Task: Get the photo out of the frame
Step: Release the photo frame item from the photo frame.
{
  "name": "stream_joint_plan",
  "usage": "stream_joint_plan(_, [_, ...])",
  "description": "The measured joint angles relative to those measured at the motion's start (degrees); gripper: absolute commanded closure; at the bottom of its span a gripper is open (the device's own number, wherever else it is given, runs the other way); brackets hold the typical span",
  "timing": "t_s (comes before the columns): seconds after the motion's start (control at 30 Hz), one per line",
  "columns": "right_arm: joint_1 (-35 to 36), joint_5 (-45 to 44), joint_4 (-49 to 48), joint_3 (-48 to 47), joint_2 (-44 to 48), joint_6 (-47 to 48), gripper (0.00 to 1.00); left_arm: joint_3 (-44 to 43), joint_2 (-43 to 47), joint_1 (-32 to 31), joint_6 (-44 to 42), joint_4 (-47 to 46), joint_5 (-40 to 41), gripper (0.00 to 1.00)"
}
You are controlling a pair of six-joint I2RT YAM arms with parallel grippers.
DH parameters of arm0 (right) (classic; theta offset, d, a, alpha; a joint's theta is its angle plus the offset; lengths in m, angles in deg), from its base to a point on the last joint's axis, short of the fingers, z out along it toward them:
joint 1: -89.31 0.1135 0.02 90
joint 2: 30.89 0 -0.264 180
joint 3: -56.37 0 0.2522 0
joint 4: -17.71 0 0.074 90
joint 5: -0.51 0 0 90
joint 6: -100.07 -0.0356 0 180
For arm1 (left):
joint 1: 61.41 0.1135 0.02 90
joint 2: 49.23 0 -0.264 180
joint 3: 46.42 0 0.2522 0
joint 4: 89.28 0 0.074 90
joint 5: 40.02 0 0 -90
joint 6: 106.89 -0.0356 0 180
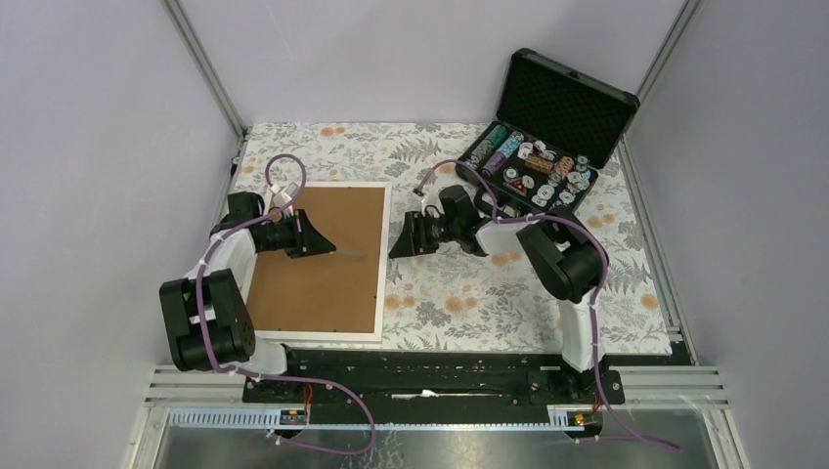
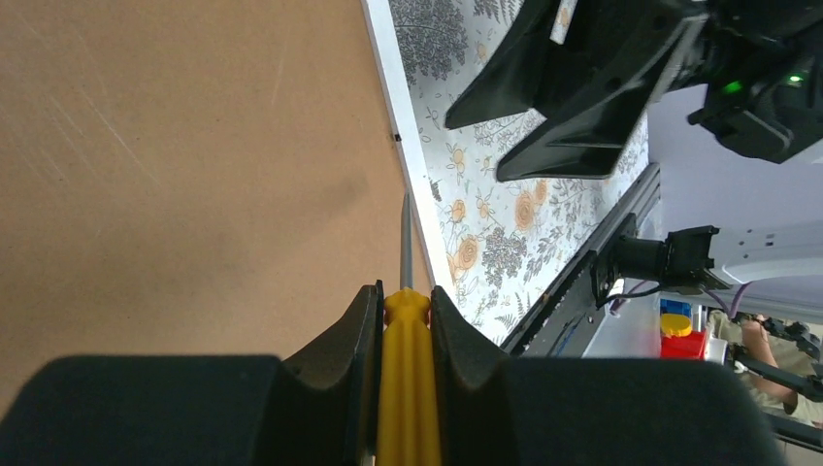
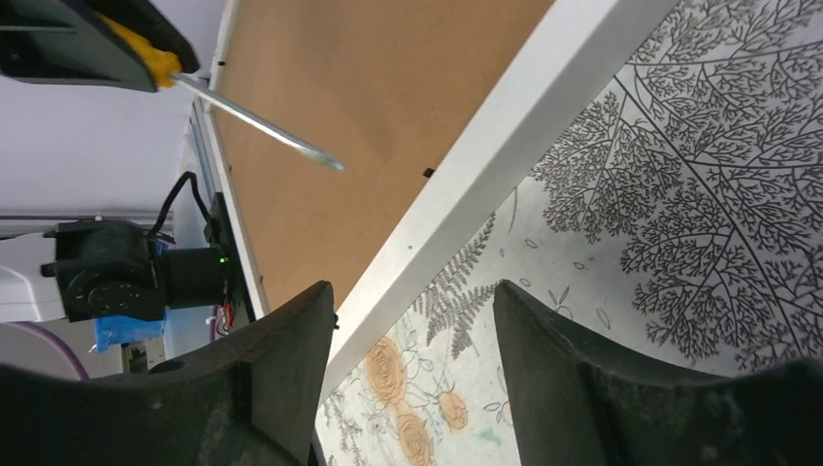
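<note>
The frame (image 1: 323, 264) is laid face down on the left half of the table, which is covered by a floral cloth (image 1: 469, 293). Only its brown fibreboard back and narrow white border are shown, so the photo cannot be seen in any view. An open black case of poker chips (image 1: 547, 127) is seen at the far right corner, well apart from the frame.

From the top view, the left gripper (image 1: 318, 242) is seen over the middle of the fibreboard, but what it holds is barely made out there. The left wrist view settles this: the jaws are closed, nearly together, on the yellow handle of a screwdriver (image 2: 408, 388), whose thin metal shaft is pointed at the seam between board and white border on the frame's right side. A small dark tab (image 2: 397, 137) is seen on that seam, just beyond the tip. Whether the tip touches the frame cannot be told.

The right gripper (image 1: 403, 237) is placed just beside the frame's right edge, over the cloth. In the right wrist view its jaws (image 3: 412, 296) are held apart with nothing between them, and the white border is seen running beneath the gap.
</note>
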Motion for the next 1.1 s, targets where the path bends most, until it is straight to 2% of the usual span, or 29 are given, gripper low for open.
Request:
stream_joint_plan(0.3, [0.9,-2.73,-1.2,-2.45,-4.37,-1.49,0.51,0.0,-4.09,0.04,-1.66,-0.09,-2.78,1.0])
stream_joint_plan(0.6, [1.68,-4.42,-1.55,-5.51,-5.9,-1.38,0.57,0.0,-7.1,-1.25,0.72,-2.78,-2.32,1.0])
stream_joint_plan(0.9, [3.06,-7.39,0.39,-6.45,-6.97,0.17,0.68,-0.76,-9.07,-3.69,5.73,-6.45,-0.13,1.0])
stream_joint_plan(1.1, [3.08,-7.65,0.59,-7.15,-7.58,0.44,0.7,-2.16,-9.81,-5.73,7.65,-7.91,1.29,1.0])
